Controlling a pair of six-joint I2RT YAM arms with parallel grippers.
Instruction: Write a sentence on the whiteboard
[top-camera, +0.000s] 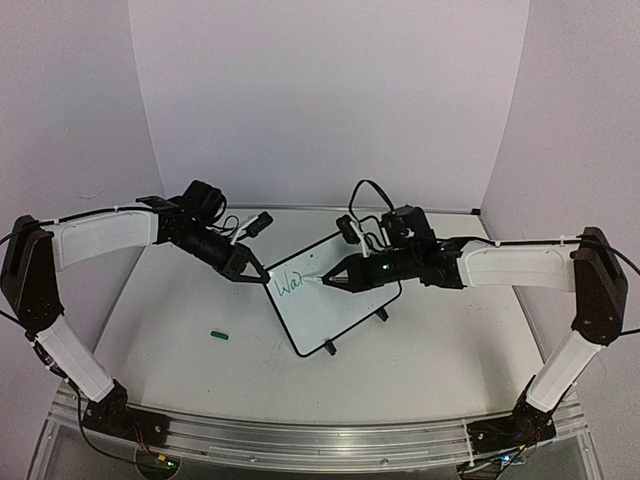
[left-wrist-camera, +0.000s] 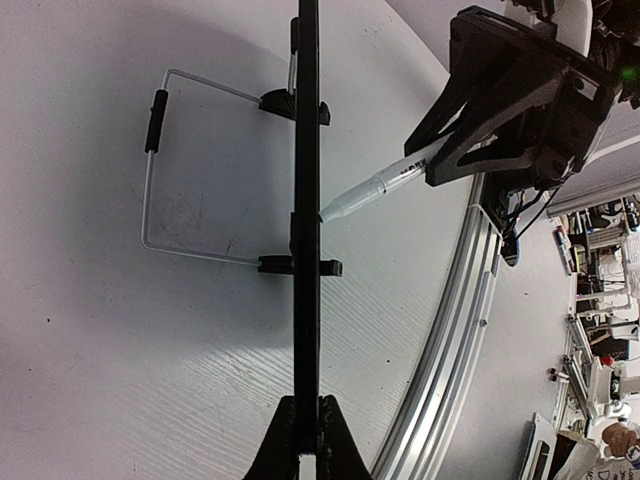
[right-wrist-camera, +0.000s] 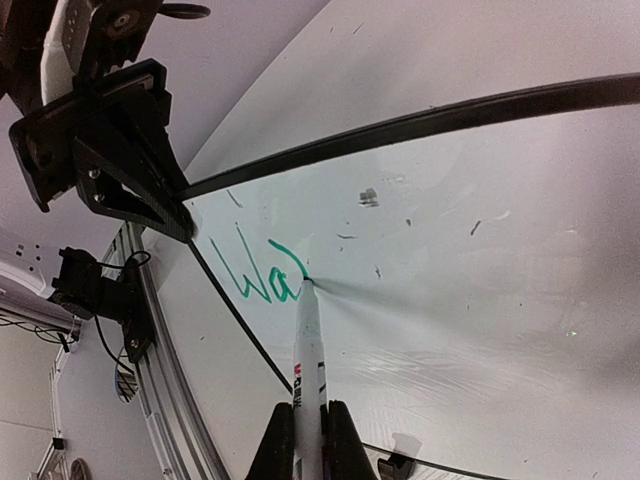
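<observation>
The whiteboard (top-camera: 335, 305) stands tilted at the table's middle, with green writing "Wa" (top-camera: 290, 284) near its upper left corner. My left gripper (top-camera: 250, 270) is shut on that corner's black frame. In the left wrist view the whiteboard (left-wrist-camera: 306, 150) shows edge-on, pinched in my left gripper (left-wrist-camera: 305, 405). My right gripper (top-camera: 340, 278) is shut on a white marker (right-wrist-camera: 308, 350). The marker tip touches the whiteboard (right-wrist-camera: 470, 260) at the end of a third green stroke after "Wa" (right-wrist-camera: 255, 270). The right gripper (right-wrist-camera: 307, 415) holds the marker barrel low down.
A small green marker cap (top-camera: 221, 335) lies on the table left of the board. The board's wire stand (left-wrist-camera: 150, 170) and black feet (top-camera: 330, 349) rest on the table. An aluminium rail (top-camera: 320, 440) runs along the near edge. Purple walls enclose the table.
</observation>
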